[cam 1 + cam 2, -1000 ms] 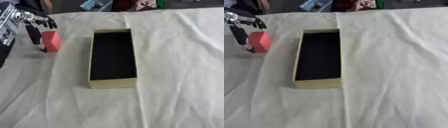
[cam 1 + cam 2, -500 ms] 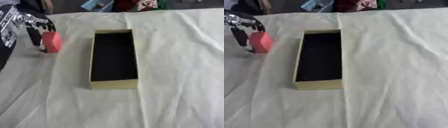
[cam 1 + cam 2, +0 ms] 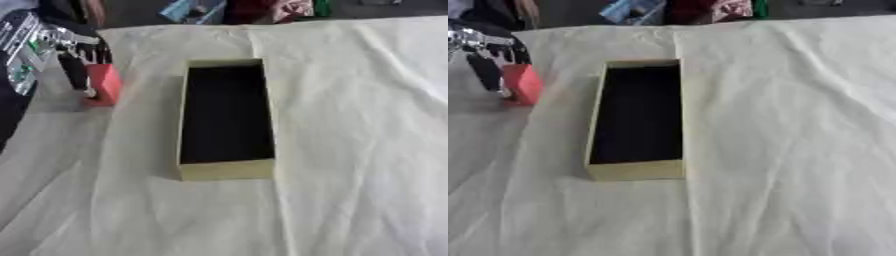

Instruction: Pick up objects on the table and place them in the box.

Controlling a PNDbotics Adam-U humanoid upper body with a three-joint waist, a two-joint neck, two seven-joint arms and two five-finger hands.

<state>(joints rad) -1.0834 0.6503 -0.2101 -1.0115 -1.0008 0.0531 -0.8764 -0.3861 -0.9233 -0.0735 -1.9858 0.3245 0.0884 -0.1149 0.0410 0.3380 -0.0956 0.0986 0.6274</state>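
A small red block (image 3: 107,84) stands on the white cloth to the left of the box. My left hand (image 3: 77,60) reaches in from the upper left, its dark fingers curled over the block's top and left side. The long tan box (image 3: 226,117) lies open in the middle of the table, its dark inside holding nothing. The block is a short way off the box's left wall. My right hand shows in no view.
The white cloth (image 3: 350,150) covering the table is creased, with a fold running along its right half. Coloured packages (image 3: 710,9) lie beyond the far edge. My left arm's silver and black forearm (image 3: 22,50) fills the upper left corner.
My left hand has closed in around the red block; the block still stands where it was. The box has stayed put.
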